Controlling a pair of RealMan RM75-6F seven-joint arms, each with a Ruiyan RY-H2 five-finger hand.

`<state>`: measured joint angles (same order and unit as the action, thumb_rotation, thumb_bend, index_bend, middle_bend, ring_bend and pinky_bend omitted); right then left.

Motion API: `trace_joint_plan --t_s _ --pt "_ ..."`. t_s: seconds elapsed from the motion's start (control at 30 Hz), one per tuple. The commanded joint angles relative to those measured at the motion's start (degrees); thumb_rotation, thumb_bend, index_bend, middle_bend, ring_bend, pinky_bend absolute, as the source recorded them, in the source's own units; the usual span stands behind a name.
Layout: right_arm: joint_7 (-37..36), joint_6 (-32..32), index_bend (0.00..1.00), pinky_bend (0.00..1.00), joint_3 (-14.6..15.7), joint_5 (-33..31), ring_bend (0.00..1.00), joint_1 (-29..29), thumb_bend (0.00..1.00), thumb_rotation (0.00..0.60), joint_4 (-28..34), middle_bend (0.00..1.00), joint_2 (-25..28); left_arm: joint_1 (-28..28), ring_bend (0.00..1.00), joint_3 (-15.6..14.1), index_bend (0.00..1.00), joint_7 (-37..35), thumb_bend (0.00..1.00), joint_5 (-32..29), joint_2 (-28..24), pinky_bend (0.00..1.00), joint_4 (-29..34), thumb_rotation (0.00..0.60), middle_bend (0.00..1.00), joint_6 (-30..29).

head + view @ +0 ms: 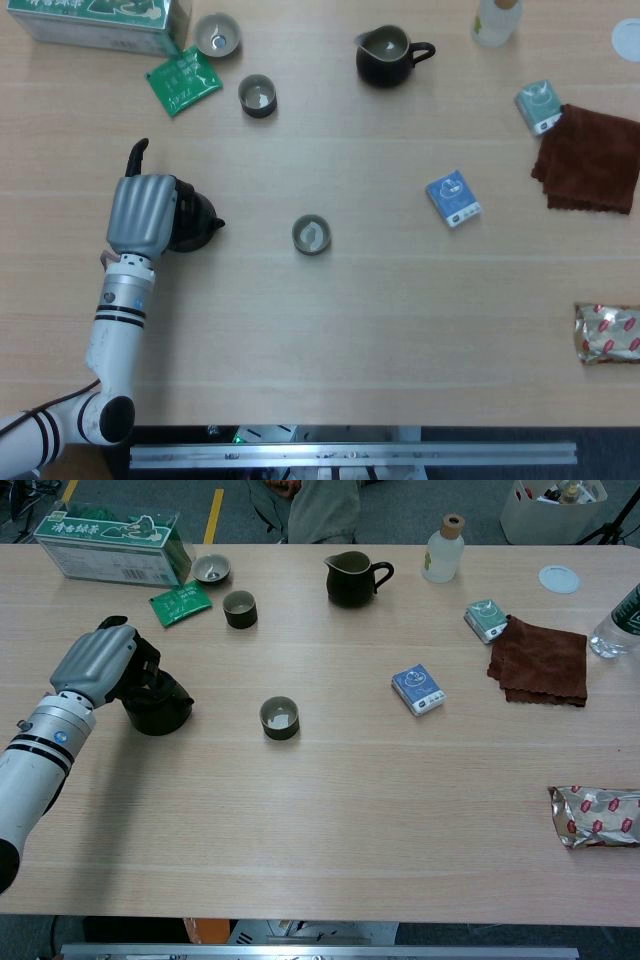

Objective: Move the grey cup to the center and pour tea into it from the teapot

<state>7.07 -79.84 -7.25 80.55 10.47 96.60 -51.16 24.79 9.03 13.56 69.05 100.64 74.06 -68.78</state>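
Note:
A small grey cup [311, 235] [280, 718] stands upright near the middle of the table, with something pale showing inside. Well to its left is the dark teapot [196, 222] [160, 709], spout pointing right toward the cup. My left hand [146, 211] [99, 663] lies over the pot's left side and grips it, hiding the handle and most of the lid. A clear gap separates spout and cup. My right hand shows in neither view.
At the back stand a dark pitcher [385, 55], two more small cups [258, 96] [217, 35], a green tea box [100, 20], a green packet [183, 80] and a bottle [495, 20]. On the right lie a blue packet [453, 198], a brown cloth [590, 158] and a foil packet [608, 333].

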Motion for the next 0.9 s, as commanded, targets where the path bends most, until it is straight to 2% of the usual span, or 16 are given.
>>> trace_joint_plan --t_s 0.03,0.37,0.6,0.9 --pt "0.0 0.0 0.2 0.07 -0.1 -0.1 0.04 0.0 0.35 0.6 0.0 0.21 0.0 -0.1 0.65 0.1 0.81 0.6 0.3 -0.6 -0.6 0.06 1.0 0.57 0.87 0.4" --pt "-0.4 -0.1 0.2 0.07 -0.1 -0.2 0.04 -0.1 0.35 0.6 -0.2 0.21 -0.2 -0.2 0.54 0.5 0.7 1.6 0.3 -1.4 -2.6 0.06 4.3 0.522 0.74 0.9" --pt "-0.6 -0.3 0.19 0.07 -0.2 -0.2 0.04 -0.2 0.35 0.6 -0.3 0.21 -0.2 -0.2 0.49 0.8 0.65 1.5 0.3 -2.4 -4.1 0.06 6.9 0.509 0.7 1.6" --pt "-0.8 -0.3 0.2 0.07 -0.3 0.0 0.04 -0.1 0.35 0.6 -0.2 0.21 -0.2 0.2 0.4 1.2 0.49 0.5 0.3 -3.4 -6.6 0.06 10.5 0.507 0.57 3.1"
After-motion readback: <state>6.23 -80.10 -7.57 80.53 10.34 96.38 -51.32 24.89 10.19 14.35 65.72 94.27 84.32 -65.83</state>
